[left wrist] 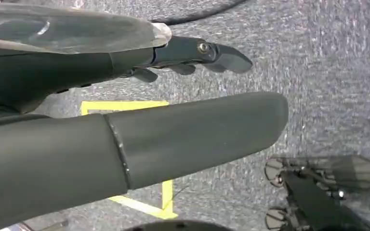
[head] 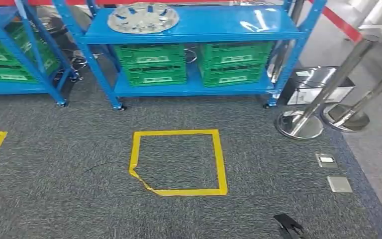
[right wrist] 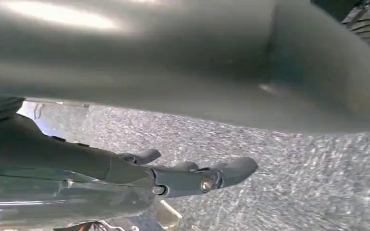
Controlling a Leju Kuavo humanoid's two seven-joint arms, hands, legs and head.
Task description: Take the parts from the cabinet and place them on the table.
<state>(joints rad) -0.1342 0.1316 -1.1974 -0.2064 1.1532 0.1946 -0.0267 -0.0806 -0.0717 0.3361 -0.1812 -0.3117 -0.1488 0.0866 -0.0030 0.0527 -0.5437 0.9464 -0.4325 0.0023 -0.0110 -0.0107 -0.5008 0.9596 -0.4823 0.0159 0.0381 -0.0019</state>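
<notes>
A silver wheel cover (head: 143,17) lies flat on the top shelf of the blue rack (head: 219,27) at the upper centre of the head view, above 2 stacks of green crates (head: 151,63) on the lower shelf. A yellow tape square (head: 179,162) marks the grey carpet (head: 54,189) at mid-frame, and chrome stanchion posts (head: 306,117) stand at the right. In the wrist views the left hand (left wrist: 139,110) and the right hand (right wrist: 173,178) hang over the carpet, each empty with fingers extended and apart from the thumb.
</notes>
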